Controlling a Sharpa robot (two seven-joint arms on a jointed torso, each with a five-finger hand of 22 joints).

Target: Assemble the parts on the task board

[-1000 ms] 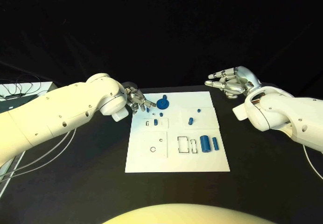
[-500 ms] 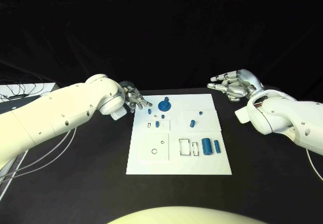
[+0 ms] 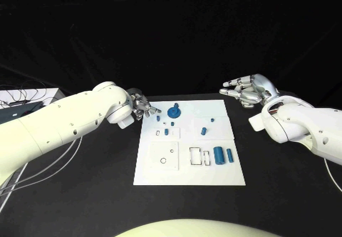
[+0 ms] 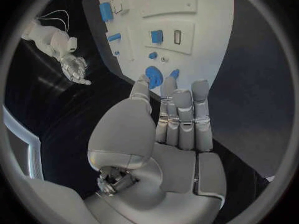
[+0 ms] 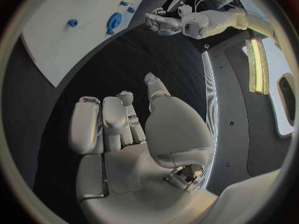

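Black tabletop (image 3: pixel 85 197) carries your white task board (image 3: pixel 190 163); your left hand (image 3: pixel 142 108) hovers at its far left corner, fingers apart, empty; your right hand (image 3: pixel 246 89) likewise empty, spread, beyond its far right corner.

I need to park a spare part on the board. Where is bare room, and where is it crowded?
The task board is bare along its near edge, below the two big blue cylinders. The far left corner is crowded: the left hand hovers beside the blue gear.
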